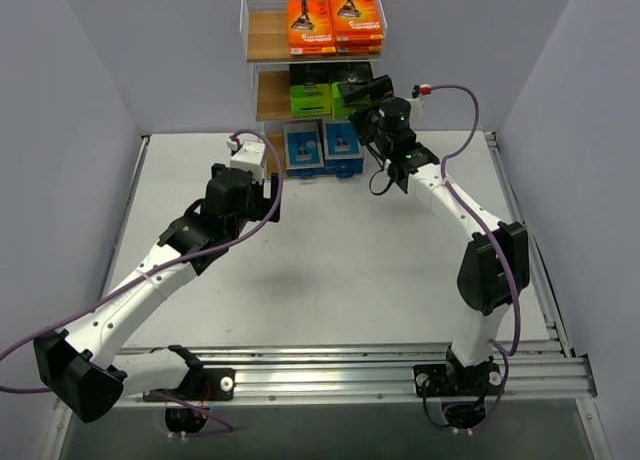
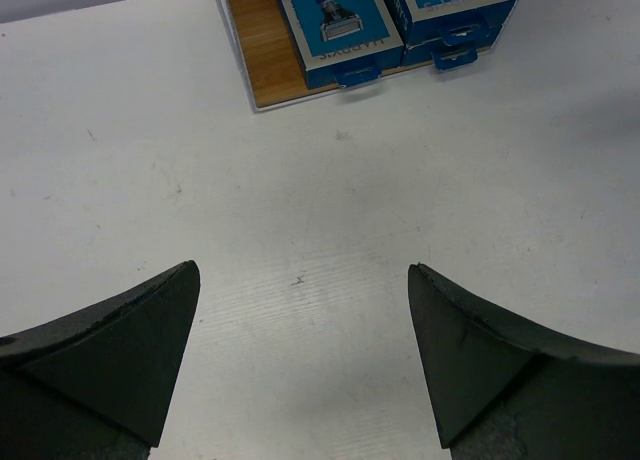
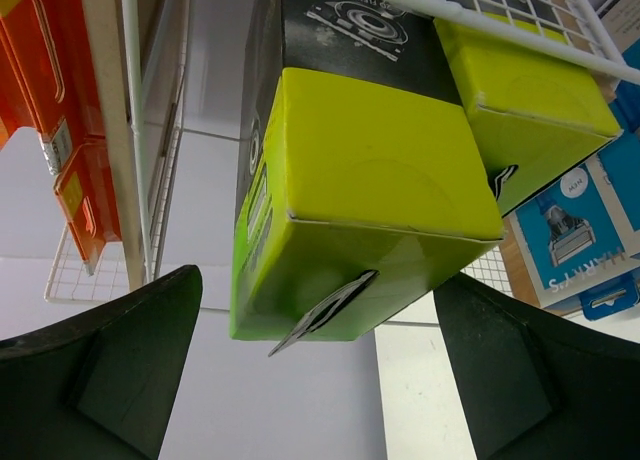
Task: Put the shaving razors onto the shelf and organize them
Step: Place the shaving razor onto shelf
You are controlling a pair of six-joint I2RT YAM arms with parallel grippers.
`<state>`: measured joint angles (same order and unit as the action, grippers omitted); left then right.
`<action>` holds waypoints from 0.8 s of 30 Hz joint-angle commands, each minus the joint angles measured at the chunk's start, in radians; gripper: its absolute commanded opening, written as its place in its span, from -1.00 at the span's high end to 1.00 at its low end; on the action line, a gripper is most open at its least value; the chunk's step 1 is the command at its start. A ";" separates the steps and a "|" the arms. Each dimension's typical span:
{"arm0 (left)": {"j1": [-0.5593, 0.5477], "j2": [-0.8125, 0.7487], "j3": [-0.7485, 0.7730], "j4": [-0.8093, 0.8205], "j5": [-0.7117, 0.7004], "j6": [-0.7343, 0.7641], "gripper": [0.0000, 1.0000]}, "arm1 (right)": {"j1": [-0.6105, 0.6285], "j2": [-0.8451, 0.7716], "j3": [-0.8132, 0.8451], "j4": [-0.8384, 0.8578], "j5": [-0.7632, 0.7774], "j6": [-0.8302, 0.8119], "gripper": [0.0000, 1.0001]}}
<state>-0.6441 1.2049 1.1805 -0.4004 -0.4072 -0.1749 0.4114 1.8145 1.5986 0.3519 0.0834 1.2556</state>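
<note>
Centre-left, the left tool (image 2: 303, 270) hangs wide open and empty over the counter (image 2: 300, 210). Farther back, the right tool (image 3: 318, 276) gapes around a black-and-lime razor pack (image 3: 370, 170) on the shelf (image 1: 262, 35) middle tier without pinching it. Blue-and-white packs (image 1: 320, 148) lie below and orange packs (image 1: 335, 22) on top, upper centre.

The top external view looks down from above and behind the arm bases (image 1: 455, 380), with the shelf (image 1: 265, 35) at 12 o'clock. The left wrist view faces the table (image 2: 150, 180) from close by. The right wrist view sits very close to a lime-green razor pack (image 3: 370, 180). All three views share the blue razor packs (image 1: 303, 147).
</note>
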 commanded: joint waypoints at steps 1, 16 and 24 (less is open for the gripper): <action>0.004 0.001 0.045 0.015 0.015 0.009 -0.88 | -0.011 0.002 0.054 0.101 -0.016 0.001 -0.90; 0.009 0.012 0.056 0.000 0.016 0.012 -0.88 | -0.025 -0.073 0.021 0.033 -0.068 -0.022 -1.00; 0.011 0.027 0.064 -0.011 0.001 0.020 -0.88 | -0.037 -0.168 -0.058 -0.008 -0.074 -0.044 -1.00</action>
<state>-0.6395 1.2327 1.1919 -0.4099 -0.3927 -0.1703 0.3843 1.7382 1.5627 0.3279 0.0208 1.2358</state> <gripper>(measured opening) 0.941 0.996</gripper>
